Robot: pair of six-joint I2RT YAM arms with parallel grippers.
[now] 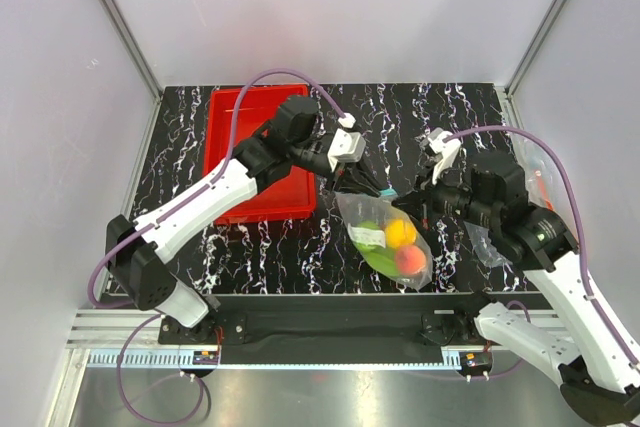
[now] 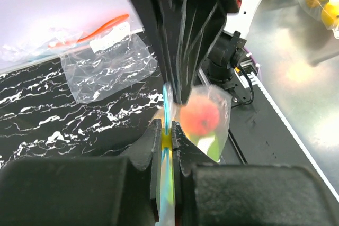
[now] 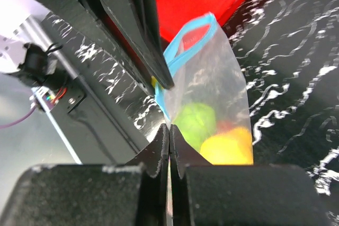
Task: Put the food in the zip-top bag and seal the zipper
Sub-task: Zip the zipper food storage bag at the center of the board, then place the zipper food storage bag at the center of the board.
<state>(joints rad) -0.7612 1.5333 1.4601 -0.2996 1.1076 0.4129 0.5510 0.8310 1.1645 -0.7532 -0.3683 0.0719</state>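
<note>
Left gripper [image 2: 167, 137] fingers clamped on zipper [image 2: 167, 104]. Right gripper [image 3: 169, 130] fingers pressed together, pinching same blue strip. Red tray [image 1: 232, 127] beyond left fingers. Zip-top bag [image 1: 358, 212] held between both fingertip pairs. Food [image 1: 400, 245] inside bag, just past fingertips: green, yellow, red pieces. Strip gapes in loop beyond right fingers.

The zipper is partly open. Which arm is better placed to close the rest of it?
Left, probably. The left fingers pinch the zipper just beside its open loop, so a short slide could press that shut. The right fingers clamp the flattened end and can anchor the zip-top bag.
</note>
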